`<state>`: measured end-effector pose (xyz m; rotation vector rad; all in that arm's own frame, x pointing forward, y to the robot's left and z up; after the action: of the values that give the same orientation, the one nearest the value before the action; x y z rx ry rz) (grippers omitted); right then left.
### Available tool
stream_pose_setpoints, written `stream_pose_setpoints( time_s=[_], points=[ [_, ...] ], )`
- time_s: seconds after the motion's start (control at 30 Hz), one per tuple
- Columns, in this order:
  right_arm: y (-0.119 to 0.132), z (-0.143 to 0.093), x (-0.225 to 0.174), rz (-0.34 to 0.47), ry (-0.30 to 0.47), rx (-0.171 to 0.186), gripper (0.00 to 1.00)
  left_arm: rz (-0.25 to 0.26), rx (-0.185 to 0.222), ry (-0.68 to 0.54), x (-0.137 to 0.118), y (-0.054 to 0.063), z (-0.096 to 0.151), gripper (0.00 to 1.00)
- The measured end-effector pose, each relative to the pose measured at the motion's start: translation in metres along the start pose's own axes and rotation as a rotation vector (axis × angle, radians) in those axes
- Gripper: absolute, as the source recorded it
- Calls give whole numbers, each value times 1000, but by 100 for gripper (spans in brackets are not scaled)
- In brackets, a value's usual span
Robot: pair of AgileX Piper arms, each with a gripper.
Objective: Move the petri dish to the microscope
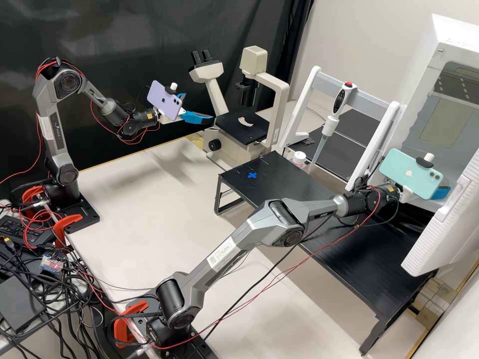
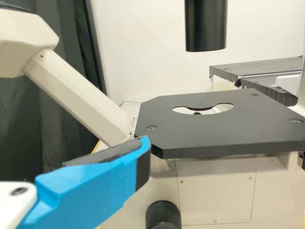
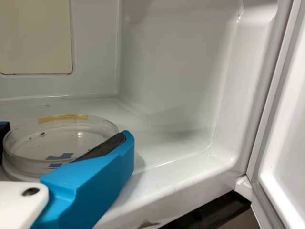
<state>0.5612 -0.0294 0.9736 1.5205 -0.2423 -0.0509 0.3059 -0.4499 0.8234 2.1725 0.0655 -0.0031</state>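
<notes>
In the high view, my left gripper (image 1: pixel 199 107) stands just left of the microscope (image 1: pixel 243 124), its blue fingers apart. The left wrist view has my left gripper (image 2: pixel 66 143) open beside the black stage (image 2: pixel 224 121), which has a round opening. At the right of the high view, my right gripper (image 1: pixel 441 192) reaches into the white chamber, partly behind a phone. In the right wrist view, my right gripper (image 3: pixel 64 133) is shut on the clear petri dish (image 3: pixel 43 143), one finger at either side. Whether the dish touches the chamber floor cannot be told.
The chamber's side wall (image 3: pixel 181 62) and open door (image 3: pixel 286 143) flank the right gripper. A black raised table (image 1: pixel 309 199) runs between chamber and microscope. A pipette on its stand (image 1: pixel 330 124) and a small white-capped container (image 1: pixel 299 158) stand behind it.
</notes>
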Motion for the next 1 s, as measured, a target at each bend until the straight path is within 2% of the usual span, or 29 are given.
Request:
stream_pose_setpoints(
  time_s=[0.47, 0.83, 1.0],
  points=[
    [1, 1, -2, -4, -6, 0, 0, 0, 0, 0, 0, 0, 0, 100],
    [30, 15, -12, 41, -19, 2, 0, 0, 0, 0, 0, 0, 0, 100],
    [42, 21, -19, 51, -38, -19, 0, 0, 0, 0, 0, 0, 0, 100]
  ],
)
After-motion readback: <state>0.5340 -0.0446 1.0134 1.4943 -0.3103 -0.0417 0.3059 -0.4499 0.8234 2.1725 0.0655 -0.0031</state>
